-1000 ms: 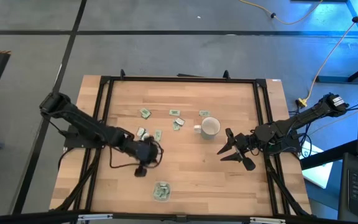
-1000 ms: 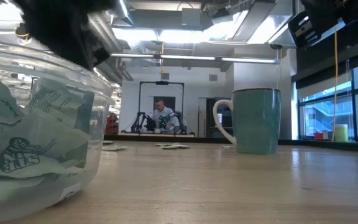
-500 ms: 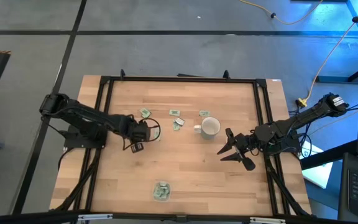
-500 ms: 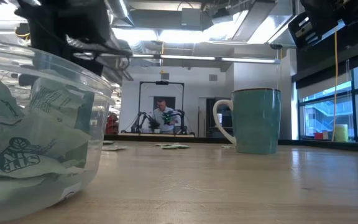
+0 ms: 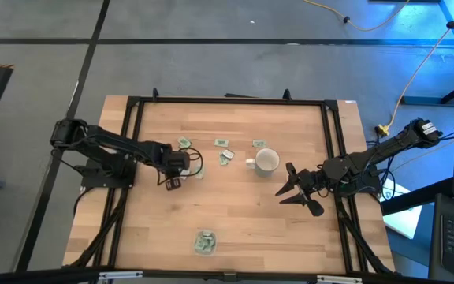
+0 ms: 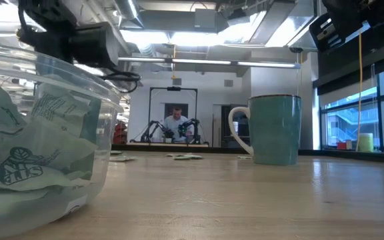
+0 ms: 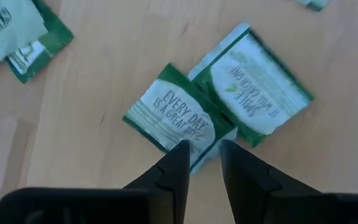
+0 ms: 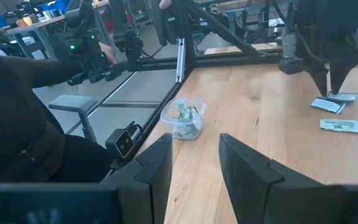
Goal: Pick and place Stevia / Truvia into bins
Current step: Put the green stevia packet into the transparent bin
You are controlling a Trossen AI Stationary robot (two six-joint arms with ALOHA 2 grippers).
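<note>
The left gripper (image 7: 202, 155) hangs over two overlapping green-and-white Stevia sachets (image 7: 219, 102), its fingers slightly parted and holding nothing. One reads "EVERY DAY IS A GREAT DAY", the other "SMILE". More sachets lie near the white mug (image 5: 266, 161). The clear plastic dish (image 5: 205, 243), near the table's front edge, holds several crumpled sachets. The right gripper (image 5: 293, 191) waits beside the mug, open and empty.

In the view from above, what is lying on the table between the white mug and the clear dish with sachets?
Nothing: in the high view, the stretch from the white mug down to the clear dish is bare wood. The loose sachets lie beside the mug, off that line.
</note>
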